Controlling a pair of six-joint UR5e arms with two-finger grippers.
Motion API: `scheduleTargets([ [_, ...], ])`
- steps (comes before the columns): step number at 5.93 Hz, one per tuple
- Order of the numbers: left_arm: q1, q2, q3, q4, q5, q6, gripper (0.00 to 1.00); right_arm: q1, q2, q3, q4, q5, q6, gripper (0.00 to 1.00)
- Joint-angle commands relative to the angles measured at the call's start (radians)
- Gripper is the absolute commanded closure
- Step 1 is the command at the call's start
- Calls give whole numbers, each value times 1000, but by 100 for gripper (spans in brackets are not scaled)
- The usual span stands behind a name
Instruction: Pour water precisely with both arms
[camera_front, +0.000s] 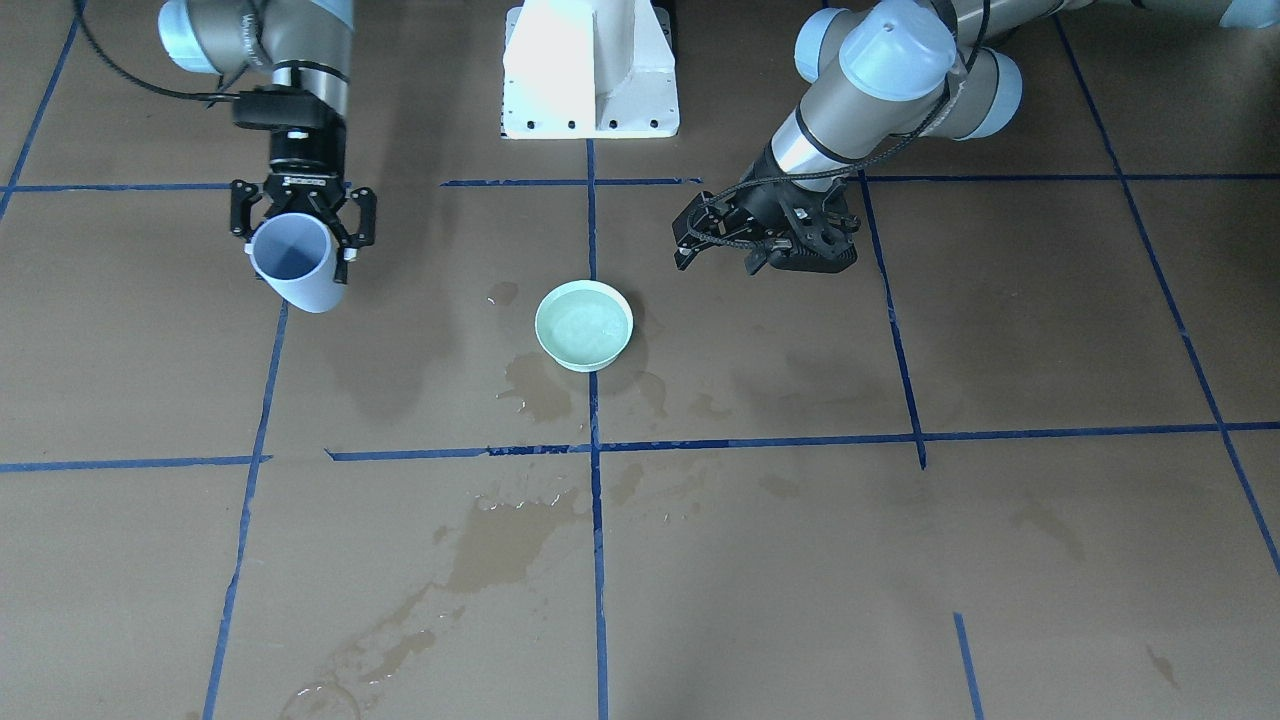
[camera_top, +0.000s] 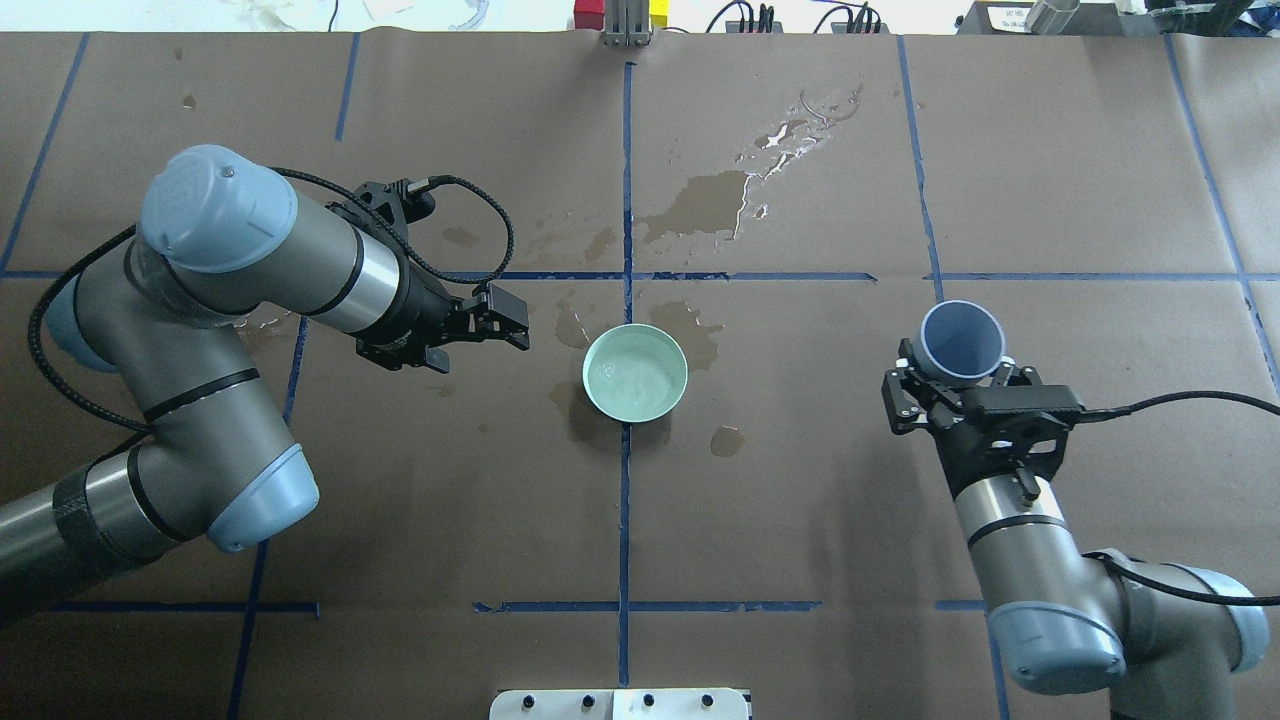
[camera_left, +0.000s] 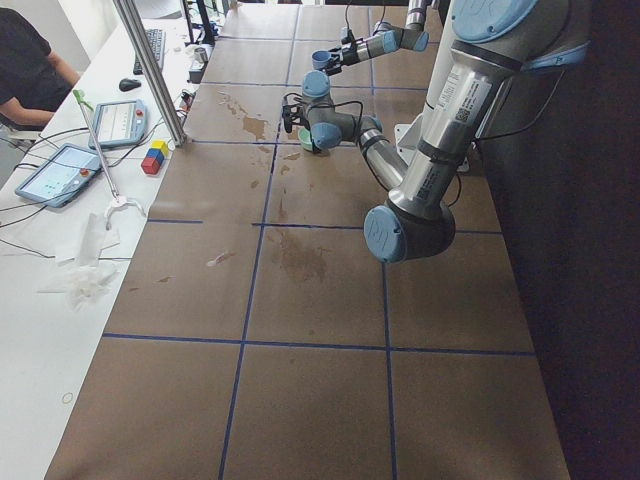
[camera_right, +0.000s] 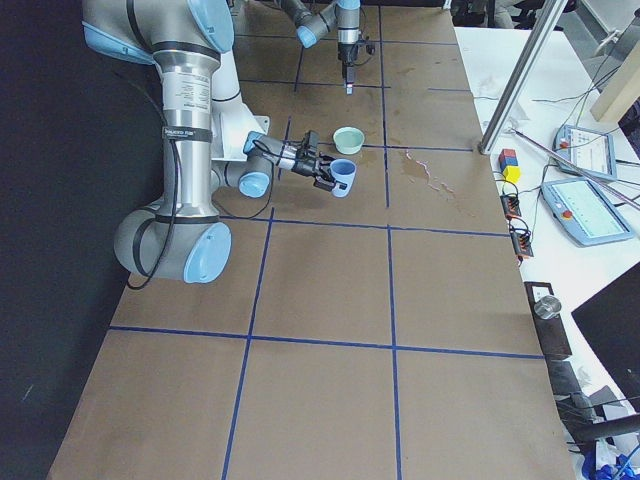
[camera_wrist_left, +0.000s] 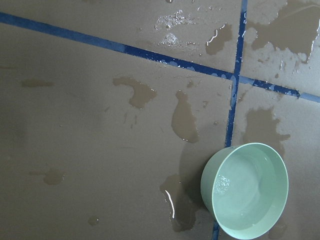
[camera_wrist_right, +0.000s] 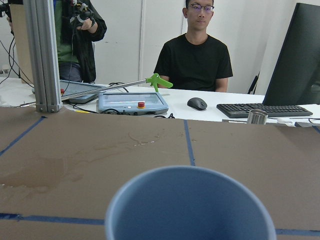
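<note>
A pale green bowl (camera_top: 590, 385) stands at the table's middle on a blue tape line, with clear rippled water (camera_top: 636, 370) in it. It also shows in the front view (camera_front: 548, 345) and the left wrist view (camera_wrist_left: 207, 192), with the water (camera_wrist_left: 247, 187) glinting. My right gripper (camera_top: 955, 385) is shut on a light blue cup (camera_top: 960, 340), held above the table, well to the bowl's right and tilted away from me. I see no water inside the cup (camera_front: 293, 262). My left gripper (camera_top: 512, 325) is open and empty, just left of the bowl and above the table.
Dark wet stains (camera_top: 705, 200) spread beyond the bowl, with smaller patches (camera_front: 540, 385) around it. The white pedestal base (camera_front: 590, 70) is on my side. An aluminium post (camera_top: 625, 20), coloured blocks, tablets and seated operators (camera_wrist_right: 196, 55) line the far edge.
</note>
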Motion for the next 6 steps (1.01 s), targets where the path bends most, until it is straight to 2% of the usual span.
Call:
scheduleTargets([
  [1,0,0,-1,0,0,0,0,47,-114,-38,163,-3,14,99],
  [4,-2,-2,-13,2,0,-2,0,76,-205,-172,314,10,98,100],
  [5,-3,0,-19,3,0,-14,0,78,-230,-221,403,18,99,100],
  [6,-3,0,-20,6,0,-16,0,82,-234,-264,433,16,99,99],
])
